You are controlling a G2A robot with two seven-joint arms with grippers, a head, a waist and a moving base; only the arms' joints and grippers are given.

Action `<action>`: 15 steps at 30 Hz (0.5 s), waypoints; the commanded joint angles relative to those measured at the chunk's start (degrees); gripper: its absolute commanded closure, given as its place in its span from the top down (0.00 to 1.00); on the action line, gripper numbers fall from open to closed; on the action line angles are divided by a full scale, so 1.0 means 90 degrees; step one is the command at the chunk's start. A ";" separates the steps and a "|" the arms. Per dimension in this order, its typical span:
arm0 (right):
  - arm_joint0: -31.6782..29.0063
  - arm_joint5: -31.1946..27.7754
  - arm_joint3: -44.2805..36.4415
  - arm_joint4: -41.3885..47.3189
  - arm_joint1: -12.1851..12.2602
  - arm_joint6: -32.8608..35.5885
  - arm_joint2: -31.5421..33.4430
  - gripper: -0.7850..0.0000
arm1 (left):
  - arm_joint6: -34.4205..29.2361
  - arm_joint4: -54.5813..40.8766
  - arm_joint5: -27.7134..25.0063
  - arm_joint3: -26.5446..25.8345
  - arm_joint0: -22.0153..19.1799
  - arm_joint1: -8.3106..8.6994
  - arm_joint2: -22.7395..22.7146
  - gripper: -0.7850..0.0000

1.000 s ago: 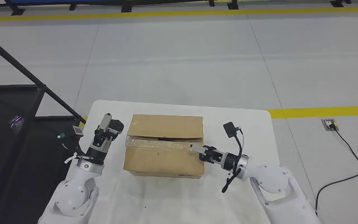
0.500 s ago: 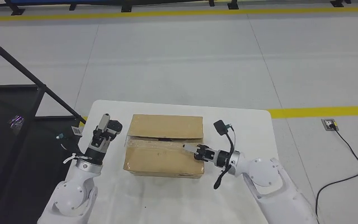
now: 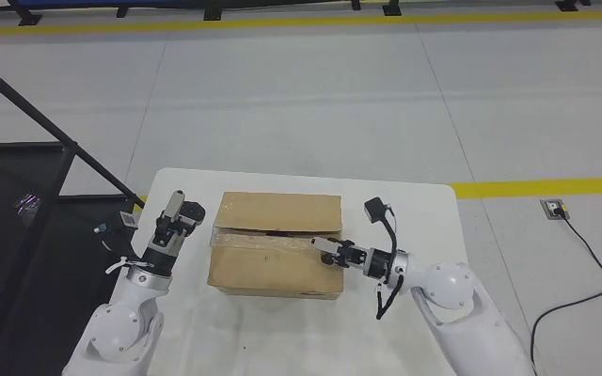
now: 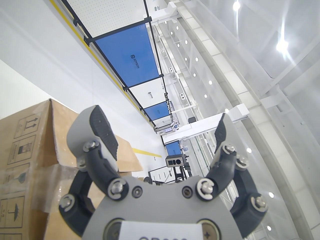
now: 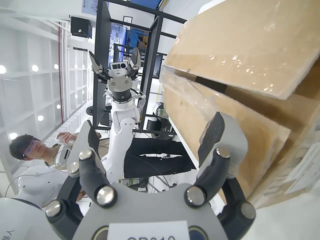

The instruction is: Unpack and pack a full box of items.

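The white table (image 3: 414, 211) carries one cardboard box (image 3: 275, 249) in its middle, with bare surface at both ends of the box and toward the robot. The box is closed. It probably is heavy if it is full, so lifting it whole seems not wise; sliding it is safer, but the far table edge is close behind it.

Its walls look stiff, but the two top flaps can bend. The far flap (image 5: 237, 51) stands a little higher than the near flap (image 5: 225, 116), and a dark gap shows between them. This free edge, at the right end, seems the best place to take hold. Clear tape (image 5: 197, 96) lies wrinkled over the near flap; it is likely slippery and may resist when the flap is pulled.

The right gripper (image 3: 324, 249) is at the right end of the box, near this gap, with fingers apart and holding nothing. If one finger touches the cardboard is not possible to tell. The left gripper (image 4: 161, 121) stands just beside the left end, pointing up, fingers also wide apart and empty.
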 commanded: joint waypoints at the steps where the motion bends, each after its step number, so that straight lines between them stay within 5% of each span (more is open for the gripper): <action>1: 0.0036 0.0130 0.0085 -0.0073 -0.0001 -0.0085 -0.0029 1.00 | -0.0020 0.0014 0.0017 -0.0001 -0.0006 -0.0008 0.0012 1.00; 11: 0.0174 0.0484 0.0116 -0.0416 0.0001 -0.0134 -0.0240 1.00 | -0.0046 0.0063 -0.0006 0.0026 0.0001 -0.0043 -0.0008 1.00; 12: 0.0171 0.0540 0.0091 -0.0463 0.0003 -0.0152 -0.0251 0.79 | -0.0049 0.0060 -0.0012 0.0027 0.0008 -0.0046 -0.0017 1.00; 13: 0.0170 0.0604 0.0071 -0.0534 0.0008 -0.0170 -0.0260 0.48 | -0.0057 0.0059 -0.0019 0.0027 0.0017 -0.0048 -0.0028 1.00; 15: 0.0167 0.0722 0.0004 -0.0669 0.0015 -0.0204 -0.0284 0.35 | -0.0068 0.0040 -0.0045 0.0023 0.0041 -0.0052 -0.0064 1.00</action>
